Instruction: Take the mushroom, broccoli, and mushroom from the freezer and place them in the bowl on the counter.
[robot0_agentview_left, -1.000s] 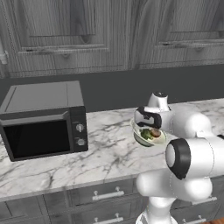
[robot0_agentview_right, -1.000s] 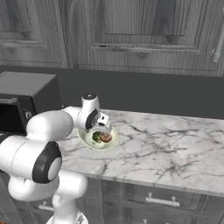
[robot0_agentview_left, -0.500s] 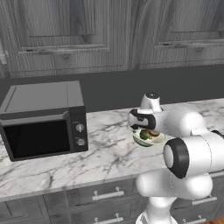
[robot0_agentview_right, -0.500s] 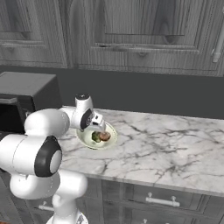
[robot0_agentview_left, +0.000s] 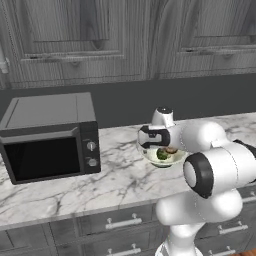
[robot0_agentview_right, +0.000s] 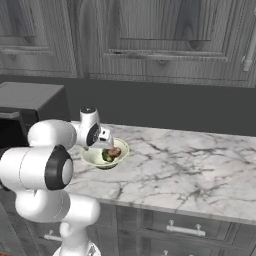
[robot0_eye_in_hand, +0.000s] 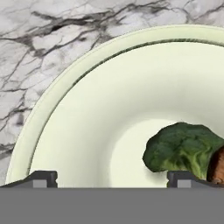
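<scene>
Green broccoli (robot0_eye_in_hand: 181, 148) is sitting in the bowl (robot0_eye_in_hand: 83, 131) on the counter (robot0_eye_in_hand: 48, 39), touching a brownish mushroom (robot0_eye_in_hand: 218, 168), while the gripper (robot0_eye_in_hand: 111, 178) is hovering right above with fingers spread and nothing between them, broccoli off toward one fingertip.

Pale cream-green bowl (robot0_eye_in_hand: 78, 131), dark green lumpy broccoli (robot0_eye_in_hand: 181, 151) in it, plus a reddish-brown bit at the hand view's lower right edge. Counter (robot0_eye_in_hand: 52, 39) is white marble with grey veins. Black-fronted microwave (robot0_agentview_left: 50, 137) with a grey top, dark grey wood-grain cabinets (robot0_agentview_left: 125, 37) up top.
</scene>
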